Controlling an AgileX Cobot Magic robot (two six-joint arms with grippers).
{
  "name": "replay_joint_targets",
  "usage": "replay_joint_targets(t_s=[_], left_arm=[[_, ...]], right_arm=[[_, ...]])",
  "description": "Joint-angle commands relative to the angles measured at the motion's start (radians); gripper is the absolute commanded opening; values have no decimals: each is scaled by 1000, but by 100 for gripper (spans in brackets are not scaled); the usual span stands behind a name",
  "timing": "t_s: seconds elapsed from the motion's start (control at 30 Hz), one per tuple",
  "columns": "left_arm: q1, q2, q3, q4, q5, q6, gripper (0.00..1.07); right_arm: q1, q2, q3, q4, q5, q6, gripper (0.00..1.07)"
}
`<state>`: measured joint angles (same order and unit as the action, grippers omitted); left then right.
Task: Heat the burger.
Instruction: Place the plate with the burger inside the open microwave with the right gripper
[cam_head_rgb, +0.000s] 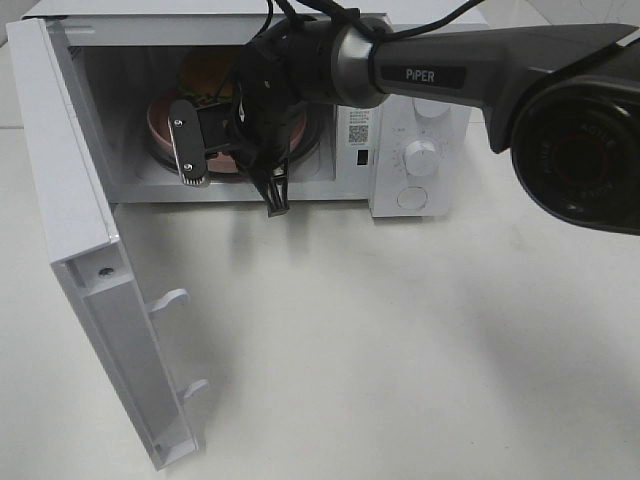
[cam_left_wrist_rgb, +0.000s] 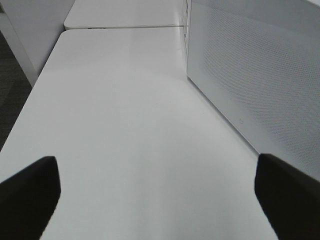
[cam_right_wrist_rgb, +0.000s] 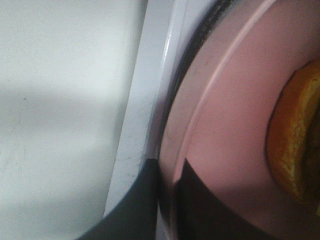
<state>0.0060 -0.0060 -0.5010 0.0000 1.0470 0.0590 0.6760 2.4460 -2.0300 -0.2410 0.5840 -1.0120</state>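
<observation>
The burger (cam_head_rgb: 205, 80) sits on the pink plate (cam_head_rgb: 160, 125) inside the open microwave (cam_head_rgb: 420, 150). My right gripper (cam_head_rgb: 232, 158) reaches in through the opening, and its arm hides much of the plate. In the right wrist view the right gripper (cam_right_wrist_rgb: 167, 172) is shut on the plate (cam_right_wrist_rgb: 235, 125), one dark finger on each side of its rim, just over the microwave's front sill (cam_right_wrist_rgb: 142, 105). The burger's golden bun (cam_right_wrist_rgb: 295, 140) shows at the frame's edge. My left gripper (cam_left_wrist_rgb: 157, 200) is open over bare table, holding nothing.
The microwave door (cam_head_rgb: 70, 180) stands swung wide open at the left, jutting toward the table's front. The control knobs (cam_head_rgb: 422, 155) are on the microwave's right. In the left wrist view a perforated white wall (cam_left_wrist_rgb: 250, 65) stands beside the white table (cam_left_wrist_rgb: 125, 125).
</observation>
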Motion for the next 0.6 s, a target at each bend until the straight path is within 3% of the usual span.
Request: replay_joint_targets(t_s=[0.03, 0.6], left_arm=[[-2, -20, 2, 7, -12, 1, 98], [-2, -20, 2, 7, -12, 1, 98]], right_arm=[[-2, -14, -17, -11, -32, 4, 6], [-2, -14, -17, 7, -22, 37, 44]])
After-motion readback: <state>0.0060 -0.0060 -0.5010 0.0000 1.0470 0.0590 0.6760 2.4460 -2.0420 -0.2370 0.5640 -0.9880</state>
